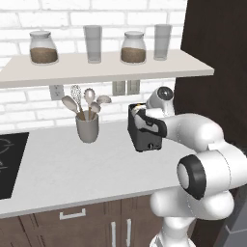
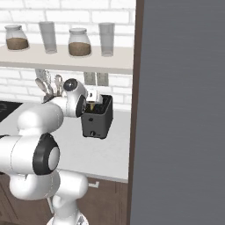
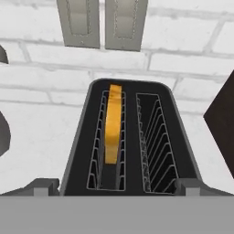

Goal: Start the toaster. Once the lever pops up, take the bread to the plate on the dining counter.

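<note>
Over the toaster (image 3: pixel 130 137) at the counter's (image 1: pixel 62 169) right end, against the back wall, my gripper (image 3: pixel 118 186) hangs with jaws wide, holding nothing. Bread (image 3: pixel 113 122) sits edge-up in one slot. Lever unpressed as far as I judge; toasting, pickup, plate delivery all remain.
</note>
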{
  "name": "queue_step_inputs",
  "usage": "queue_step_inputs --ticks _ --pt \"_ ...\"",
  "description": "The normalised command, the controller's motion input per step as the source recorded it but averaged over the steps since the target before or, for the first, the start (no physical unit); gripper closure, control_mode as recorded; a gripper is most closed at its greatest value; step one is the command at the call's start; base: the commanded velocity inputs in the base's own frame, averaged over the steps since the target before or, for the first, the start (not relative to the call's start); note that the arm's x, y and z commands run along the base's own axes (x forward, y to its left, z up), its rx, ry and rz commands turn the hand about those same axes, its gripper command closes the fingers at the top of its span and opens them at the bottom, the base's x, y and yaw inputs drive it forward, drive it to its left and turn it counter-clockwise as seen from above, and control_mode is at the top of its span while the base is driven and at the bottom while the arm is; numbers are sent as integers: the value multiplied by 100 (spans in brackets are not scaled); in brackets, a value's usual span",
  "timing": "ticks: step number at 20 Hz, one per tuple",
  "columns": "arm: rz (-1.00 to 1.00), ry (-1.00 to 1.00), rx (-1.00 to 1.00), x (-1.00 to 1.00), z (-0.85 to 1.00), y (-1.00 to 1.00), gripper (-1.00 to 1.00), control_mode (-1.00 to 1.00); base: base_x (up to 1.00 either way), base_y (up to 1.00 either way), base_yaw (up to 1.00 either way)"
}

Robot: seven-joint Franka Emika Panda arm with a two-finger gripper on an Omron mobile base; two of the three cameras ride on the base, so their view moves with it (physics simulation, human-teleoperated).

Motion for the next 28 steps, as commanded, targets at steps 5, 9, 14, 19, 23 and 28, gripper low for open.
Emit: queue_step_inputs --ticks 5,9,14,19,23,28 --pt "0 9 0 45 0 0 -100 -100 0 0 0" --pt "0 3 0 41 -5 1 -100 -100 0 0 0" --pt "0 0 0 20 -15 12 -100 -100 0 0 0" --pt "0 0 0 10 -10 13 -100 -100 0 0 0" --pt "0 1 0 0 -13 0 -100 -100 0 0 0" --pt "0 0 0 0 -8 -4 -100 -100 0 0 0"
